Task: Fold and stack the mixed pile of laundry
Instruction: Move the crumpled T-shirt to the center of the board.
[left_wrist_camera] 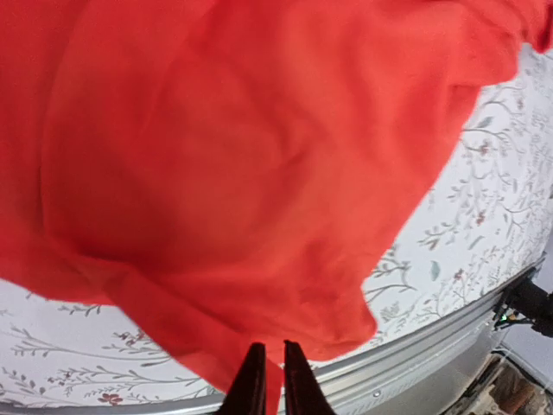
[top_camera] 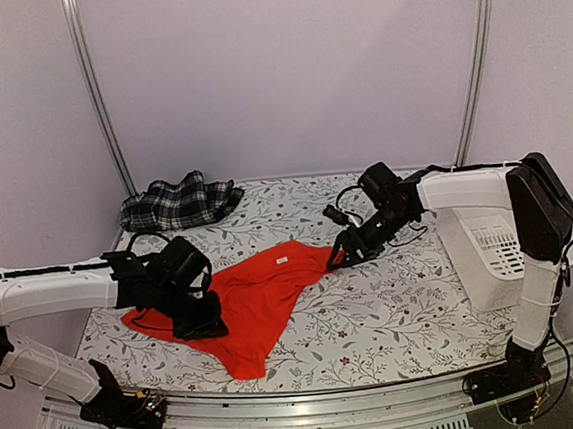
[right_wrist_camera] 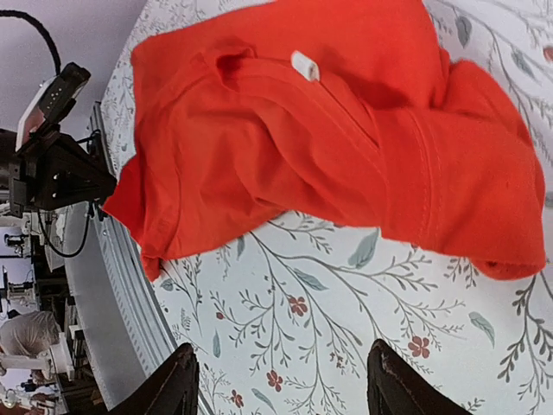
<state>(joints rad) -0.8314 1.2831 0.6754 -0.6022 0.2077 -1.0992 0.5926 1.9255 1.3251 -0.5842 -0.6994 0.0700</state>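
The red shirt [top_camera: 258,295] lies crumpled across the middle of the floral cover. It fills the left wrist view [left_wrist_camera: 225,173] and shows in the right wrist view [right_wrist_camera: 346,130] with a white neck label. My left gripper [left_wrist_camera: 267,372] is shut on nothing, just above the red shirt at its left side [top_camera: 197,318]. My right gripper [right_wrist_camera: 281,380] is open and empty above bare cover, just off the shirt's right end [top_camera: 345,252]. The black-and-white plaid garment [top_camera: 180,204] lies bunched at the back left, apart from both grippers.
A white plastic basket [top_camera: 496,251] stands at the right edge, beside the right arm. The floral cover [top_camera: 395,305] spans the table. A metal rail [top_camera: 314,413] runs along the near edge. Two upright poles stand at the back.
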